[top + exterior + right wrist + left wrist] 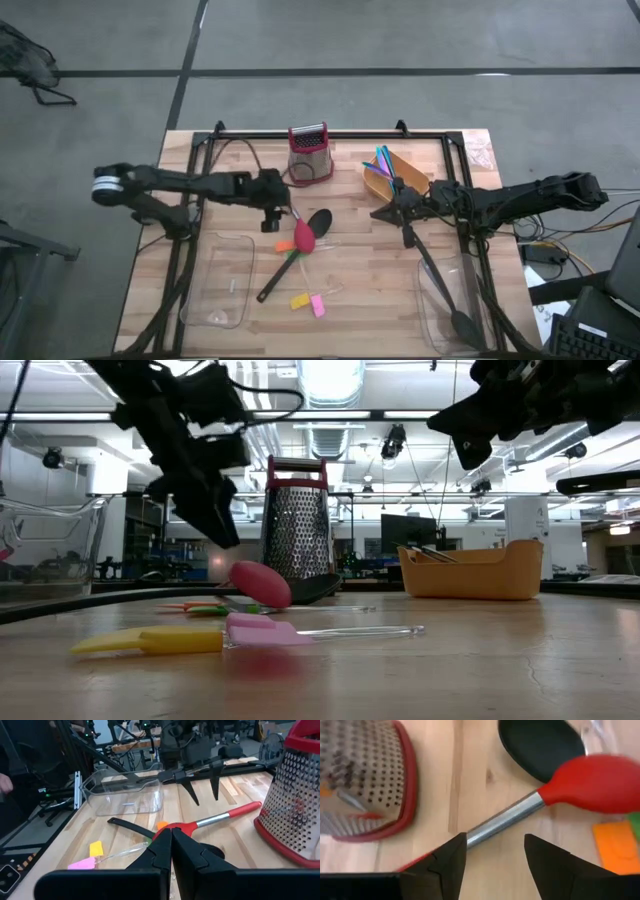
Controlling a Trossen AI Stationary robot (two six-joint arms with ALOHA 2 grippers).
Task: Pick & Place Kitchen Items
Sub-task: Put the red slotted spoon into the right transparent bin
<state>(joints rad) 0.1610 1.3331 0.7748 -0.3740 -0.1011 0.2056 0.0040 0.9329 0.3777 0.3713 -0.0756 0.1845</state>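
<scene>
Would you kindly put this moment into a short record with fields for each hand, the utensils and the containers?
left hand: open, fingers either side of the red-headed spoon's metal handle, above the table
right hand: shut, raised beside the orange bowl
black spoon: lies crossing under the red-headed one
small pieces: yellow piece and pink piece on the wood
grater: upright at the far edge
clear bins: one by each arm

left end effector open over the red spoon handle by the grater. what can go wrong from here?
1. The left end effector straddles the red-headed spoon's metal handle; a grip there may let the heavier head swing down.
2. The red box grater stands close beside it; a sideways move could knock it.
3. The red head lies against the black spoon, so lifting may drag it along.
The right end effector waits shut.
</scene>
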